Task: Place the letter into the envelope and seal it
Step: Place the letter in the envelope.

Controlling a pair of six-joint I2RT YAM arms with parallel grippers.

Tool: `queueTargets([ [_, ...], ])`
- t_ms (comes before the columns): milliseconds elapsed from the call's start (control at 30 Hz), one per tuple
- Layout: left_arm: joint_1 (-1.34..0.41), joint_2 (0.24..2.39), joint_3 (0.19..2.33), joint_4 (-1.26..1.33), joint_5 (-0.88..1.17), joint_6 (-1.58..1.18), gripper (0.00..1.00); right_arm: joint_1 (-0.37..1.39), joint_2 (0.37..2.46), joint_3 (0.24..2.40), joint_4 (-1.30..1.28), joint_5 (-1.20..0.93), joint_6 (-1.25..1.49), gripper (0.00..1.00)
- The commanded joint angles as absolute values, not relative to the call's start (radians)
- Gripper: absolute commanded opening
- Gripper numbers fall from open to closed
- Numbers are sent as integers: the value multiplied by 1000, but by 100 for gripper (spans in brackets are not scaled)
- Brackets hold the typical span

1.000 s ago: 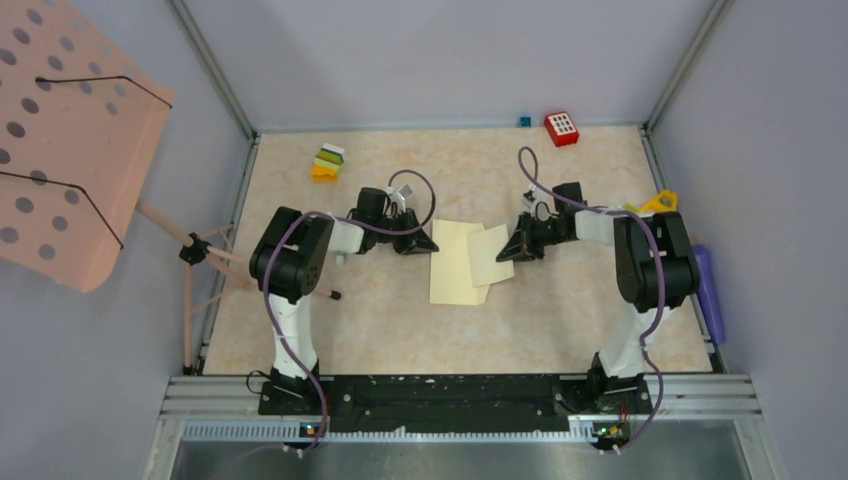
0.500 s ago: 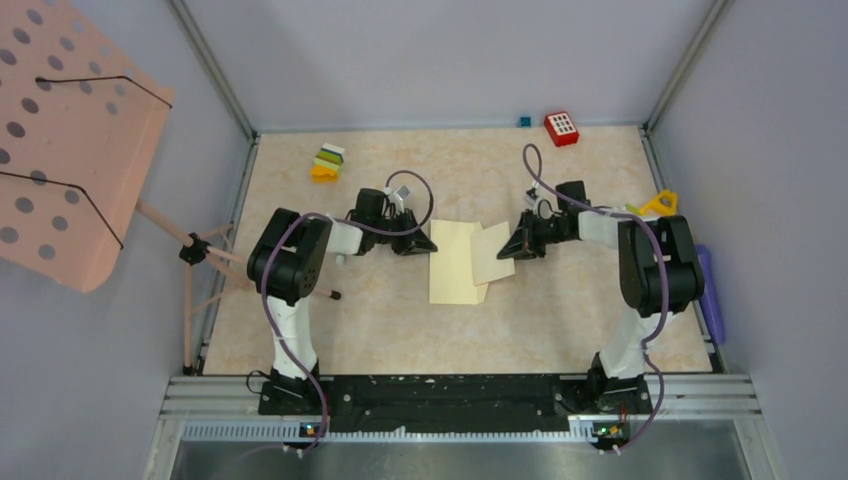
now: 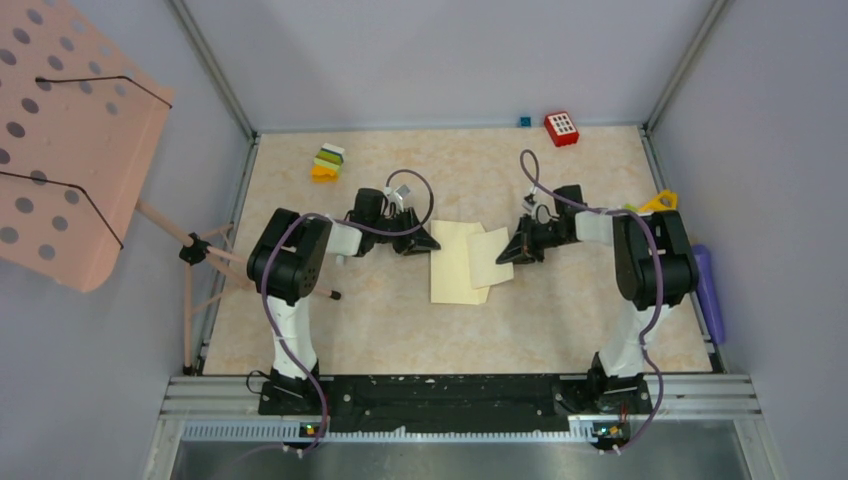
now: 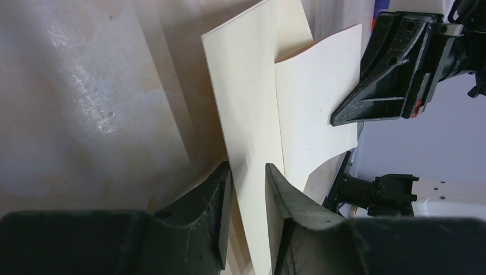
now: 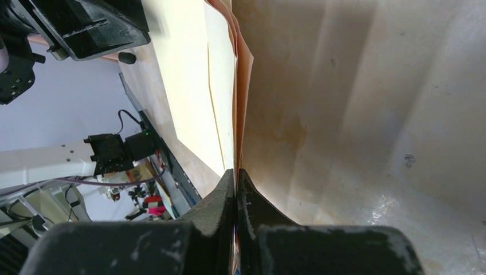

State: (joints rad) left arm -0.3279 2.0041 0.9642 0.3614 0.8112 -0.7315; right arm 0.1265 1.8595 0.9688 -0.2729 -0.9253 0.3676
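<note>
Inside the slightly parted left hand point(image 4: 247, 169) sits the envelope point(image 4: 246, 86); the right hand point(image 5: 236, 173) pinches the letter point(image 4: 315, 97).

Here's what I see from my end: a beige marbled tabletop point(image 3: 560, 320) boxed in by plain grey-lavender walls point(image 3: 450, 60), with aluminium frame posts point(image 3: 213, 70) running up at the back corners. Off to the left stands a pink perforated music stand point(image 3: 70, 150) on a tripod point(image 3: 192, 250). Along the near edge I've got a black mounting plate point(image 3: 440, 395) sitting on ribbed silver rails point(image 3: 480, 428). The light is even and the shadows are soft.
</note>
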Motion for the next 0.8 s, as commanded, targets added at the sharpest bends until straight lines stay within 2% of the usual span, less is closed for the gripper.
queueTargets([
  [0, -322, 1999, 957, 426, 842, -743, 32, 130, 1885, 996, -268, -943, 357, 0],
  [633, -326, 2019, 949, 476, 869, -788, 31, 156, 1935, 1003, -243, -937, 367, 0],
  [767, -327, 2031, 942, 536, 905, -833, 26, 161, 1943, 1003, -230, -933, 374, 0],
])
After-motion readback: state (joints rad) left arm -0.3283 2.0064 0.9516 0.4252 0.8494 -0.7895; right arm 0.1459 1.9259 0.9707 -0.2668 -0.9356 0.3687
